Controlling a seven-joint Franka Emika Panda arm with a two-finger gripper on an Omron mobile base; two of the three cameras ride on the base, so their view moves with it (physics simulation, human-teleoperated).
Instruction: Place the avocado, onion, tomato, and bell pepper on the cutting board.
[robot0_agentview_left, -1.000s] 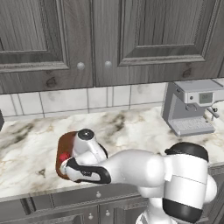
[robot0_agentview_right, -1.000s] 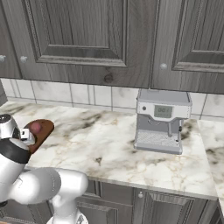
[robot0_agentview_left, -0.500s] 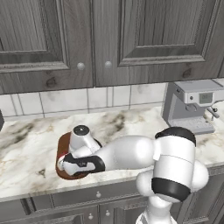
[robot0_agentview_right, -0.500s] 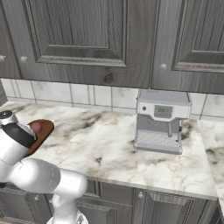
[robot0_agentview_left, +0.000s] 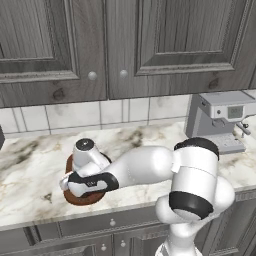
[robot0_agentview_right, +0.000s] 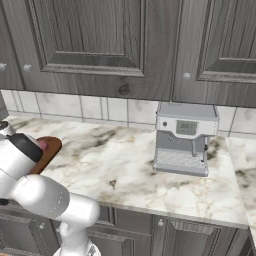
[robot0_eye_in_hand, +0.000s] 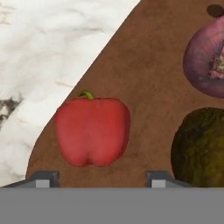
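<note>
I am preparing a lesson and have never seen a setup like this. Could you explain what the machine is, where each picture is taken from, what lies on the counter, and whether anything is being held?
This is a rendered kitchen with a white robot arm on a base that can drive. Two cameras ride on that base, behind the arm to its left and right, looking down over the marble counter. A third sits on the hand, looking along the claw.

On the counter stand a coffee machine and a brown cutting board. In the hand view, a bell pepper, an onion and an avocado lie on the board.

The claw's two tips stand apart with only bare board showing between them, without touching the pepper, so nothing is held.
</note>
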